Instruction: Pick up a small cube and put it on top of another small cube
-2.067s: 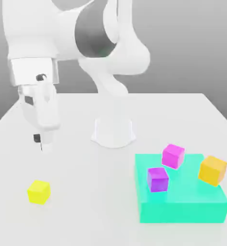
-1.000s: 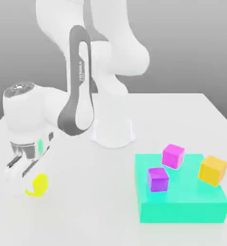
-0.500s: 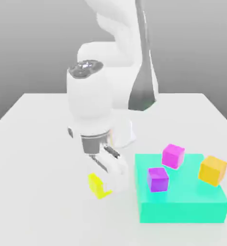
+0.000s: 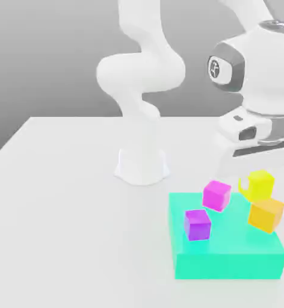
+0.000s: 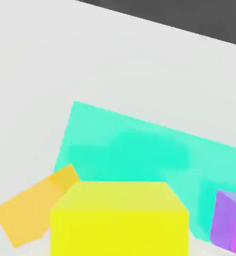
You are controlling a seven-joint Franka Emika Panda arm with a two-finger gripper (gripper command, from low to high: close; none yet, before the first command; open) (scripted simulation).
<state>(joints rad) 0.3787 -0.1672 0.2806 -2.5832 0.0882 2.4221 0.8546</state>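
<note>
transport is nearly done: the gripper (image 4: 257,180), shut tight on the small bright-yellow cube (image 4: 260,183), has carried it off the plain white tabletop (image 4: 66,198) to hang just above the slightly larger orange-yellow cube (image 4: 266,214) on the flat teal block (image 4: 228,255). lowering remains. magenta-pink cube (image 4: 216,195) and purple cube (image 4: 197,224) sit beside the hand, leaving little room.

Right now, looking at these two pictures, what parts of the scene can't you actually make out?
- Exterior view: whether the yellow cube touches the orange cube below it; they overlap.
- Exterior view: the gripper's fingers, which blend into the white table behind them.
- Hand view: the yellow cube's lower part is cut off by the picture edge, and it covers part of the orange cube.
- Hand view: the purple cube is cut by the edge.
</note>
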